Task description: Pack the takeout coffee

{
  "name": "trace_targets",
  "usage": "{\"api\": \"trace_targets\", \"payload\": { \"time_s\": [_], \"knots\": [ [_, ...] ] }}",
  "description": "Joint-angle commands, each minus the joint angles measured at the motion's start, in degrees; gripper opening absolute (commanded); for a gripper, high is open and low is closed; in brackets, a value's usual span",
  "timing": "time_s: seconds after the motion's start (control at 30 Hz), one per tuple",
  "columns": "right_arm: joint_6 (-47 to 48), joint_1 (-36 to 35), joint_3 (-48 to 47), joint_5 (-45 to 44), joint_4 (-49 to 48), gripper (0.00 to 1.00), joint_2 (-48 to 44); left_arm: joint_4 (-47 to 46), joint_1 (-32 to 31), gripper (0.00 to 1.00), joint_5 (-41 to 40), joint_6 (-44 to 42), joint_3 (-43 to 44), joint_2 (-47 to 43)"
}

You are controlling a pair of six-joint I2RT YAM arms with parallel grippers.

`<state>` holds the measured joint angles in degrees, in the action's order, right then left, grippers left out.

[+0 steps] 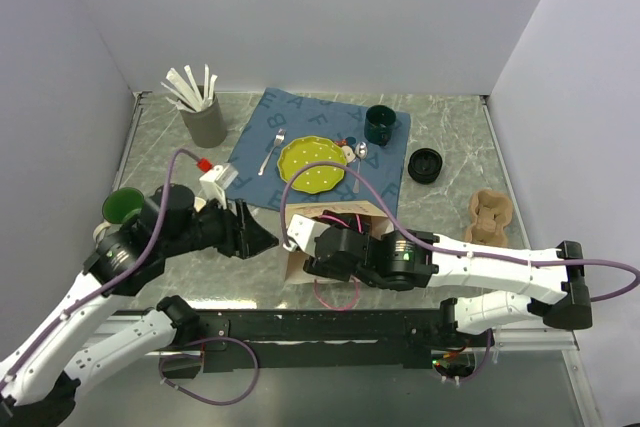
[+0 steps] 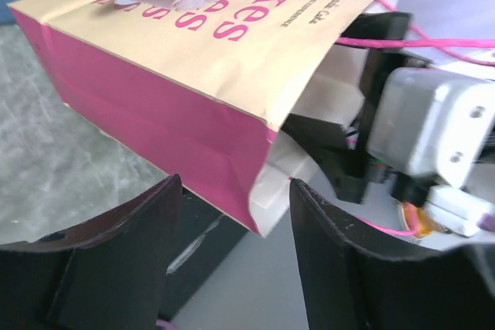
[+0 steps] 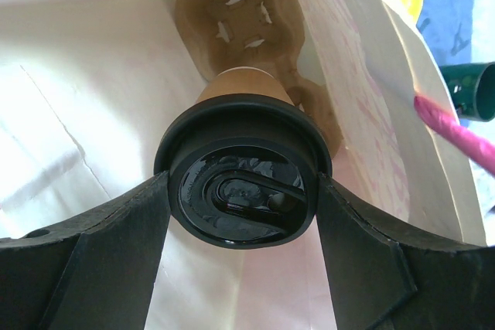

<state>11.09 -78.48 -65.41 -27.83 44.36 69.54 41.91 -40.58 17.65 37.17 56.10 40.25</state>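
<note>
Right gripper (image 3: 241,191) pinches takeout coffee (image 3: 244,210) by lid, inside paper bag (image 2: 193,52), at cardboard carrier (image 3: 286,5). Likely left: seating, release. Left gripper (image 2: 236,191) spread beside bag.

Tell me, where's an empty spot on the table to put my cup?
Bare marble behind the black lid, toward the back right corner, and between the grey utensil holder and the left wall. Crowded: the blue mat with plate and mug, and around the paper bag.

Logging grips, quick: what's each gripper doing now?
Left gripper: open, holding nothing, at the edge of the paper bag.
Right gripper: closed on the takeout coffee at its lid, inside the bag.
</note>
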Motion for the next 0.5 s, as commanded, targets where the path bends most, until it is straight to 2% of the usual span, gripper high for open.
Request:
{"api": "trace_targets", "payload": {
  "time_s": [0.0, 0.37, 0.4, 0.47],
  "knots": [
    [-2.74, 0.08, 0.54, -0.82, -3.05, 0.45, -1.77, -2.27, -1.51, 0.62, -1.12, 8.26, -2.04, -0.35],
    [-4.85, 0.17, 0.02, -0.20, -4.28, 0.45, -0.28, -6.22, -11.10, 0.59, -11.49, 10.12, -5.03, 2.55],
    [-4.68, 0.17, -0.07, -0.38, -4.28, 0.45, -0.19, -7.27, -11.62, 0.58, -12.28, 9.68, -5.21, 2.90],
    [-4.68, 0.17, -0.25, -0.64, -4.45, 0.45, -0.19, -7.90, -11.80, 0.49, -12.81, 9.42, -5.03, 3.86]
  ]
}}
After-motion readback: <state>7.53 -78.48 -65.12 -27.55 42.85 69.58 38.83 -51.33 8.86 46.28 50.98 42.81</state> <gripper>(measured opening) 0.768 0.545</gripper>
